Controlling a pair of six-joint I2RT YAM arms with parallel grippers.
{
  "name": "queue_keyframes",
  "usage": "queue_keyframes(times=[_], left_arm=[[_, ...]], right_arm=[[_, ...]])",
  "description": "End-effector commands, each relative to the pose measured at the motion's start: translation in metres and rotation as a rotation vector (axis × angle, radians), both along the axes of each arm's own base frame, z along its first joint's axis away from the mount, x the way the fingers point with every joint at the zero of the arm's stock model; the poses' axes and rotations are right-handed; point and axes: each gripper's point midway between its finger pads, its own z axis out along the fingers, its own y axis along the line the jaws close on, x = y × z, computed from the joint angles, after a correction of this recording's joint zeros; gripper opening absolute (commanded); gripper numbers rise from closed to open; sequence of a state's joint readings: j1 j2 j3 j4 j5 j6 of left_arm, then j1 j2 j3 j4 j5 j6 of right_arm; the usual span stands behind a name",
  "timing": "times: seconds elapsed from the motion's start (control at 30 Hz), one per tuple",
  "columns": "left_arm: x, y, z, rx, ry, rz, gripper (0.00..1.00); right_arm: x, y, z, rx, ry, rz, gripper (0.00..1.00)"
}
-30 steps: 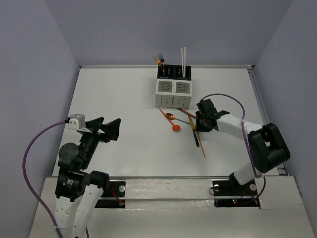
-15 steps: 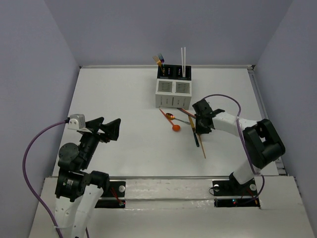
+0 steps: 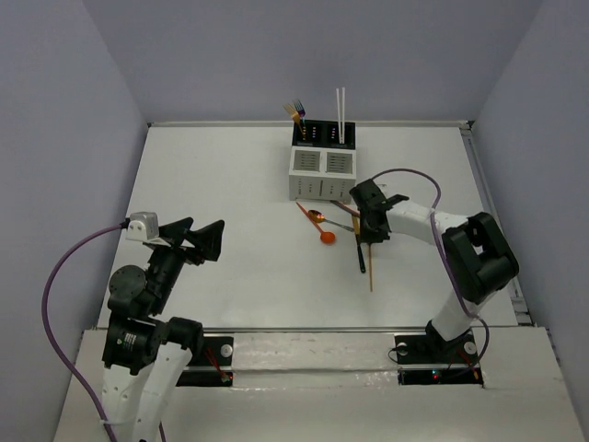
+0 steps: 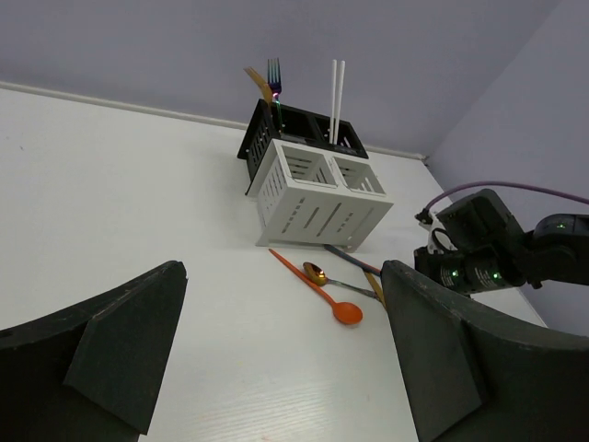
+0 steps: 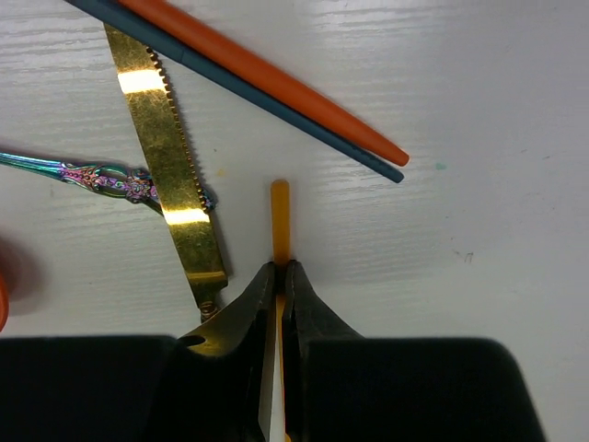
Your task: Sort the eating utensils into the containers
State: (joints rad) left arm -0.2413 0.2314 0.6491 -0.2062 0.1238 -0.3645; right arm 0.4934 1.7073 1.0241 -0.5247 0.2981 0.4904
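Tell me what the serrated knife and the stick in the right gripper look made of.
The knife looks like polished gold-toned metal: bright mirror glints along its serrated blade. The stick pinched by the right gripper is matte amber-yellow, likely wood or bamboo, though plastic cannot be ruled out.

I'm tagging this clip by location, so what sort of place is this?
Probably a robot test booth, not a kitchen: bare walls, white table, left arm and right arm bolted down.

**Hidden & cropped bits**

Rt wrist view: wooden stick [image 5: 280, 221] had its lower length hidden under right end effector [image 5: 279, 276]. Gold knife [image 5: 170, 175] end was tucked beneath too. Orange stick [image 5: 267, 80] & dark stick [image 5: 212, 77] were cut at top edge, iridescent handle [image 5: 83, 175] at left.
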Motion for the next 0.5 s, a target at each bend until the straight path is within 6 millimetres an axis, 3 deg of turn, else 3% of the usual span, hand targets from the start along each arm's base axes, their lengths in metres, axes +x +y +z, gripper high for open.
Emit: queue_keyframes(times=[0.0,0.07,0.17,0.2,0.23,0.3,0.4,0.47], left_arm=[[-0.003,-0.003,0.014,-0.006,-0.059,-0.018,0.99],[-0.002,-0.002,0.014,-0.006,-0.059,-0.016,0.99],[-0.002,-0.003,0.014,-0.006,-0.058,-0.016,0.99],[-0.001,-0.003,0.013,-0.005,-0.055,-0.016,0.99],[-0.001,-0.003,0.013,-0.005,-0.053,-0.018,0.99],[0.000,-0.003,0.012,-0.004,-0.050,-0.018,0.99],[0.002,-0.004,0.009,0.001,-0.037,-0.017,0.99],[0.004,-0.004,0.007,0.005,-0.028,-0.017,0.99]], right_arm=[[0.009,-0.012,0.035,-0.057,-0.105,-0.002,0.07],[0.025,-0.010,0.091,-0.010,-0.271,0.001,0.07],[0.040,-0.001,0.140,0.070,-0.440,0.033,0.07],[0.055,0.008,0.166,0.125,-0.556,0.035,0.07],[0.057,0.011,0.188,0.159,-0.632,0.057,0.07],[0.069,0.020,0.220,0.211,-0.742,0.075,0.07],[0.101,0.033,0.292,0.270,-0.995,0.087,0.07],[0.118,0.033,0.316,0.225,-1.081,0.090,0.07]])
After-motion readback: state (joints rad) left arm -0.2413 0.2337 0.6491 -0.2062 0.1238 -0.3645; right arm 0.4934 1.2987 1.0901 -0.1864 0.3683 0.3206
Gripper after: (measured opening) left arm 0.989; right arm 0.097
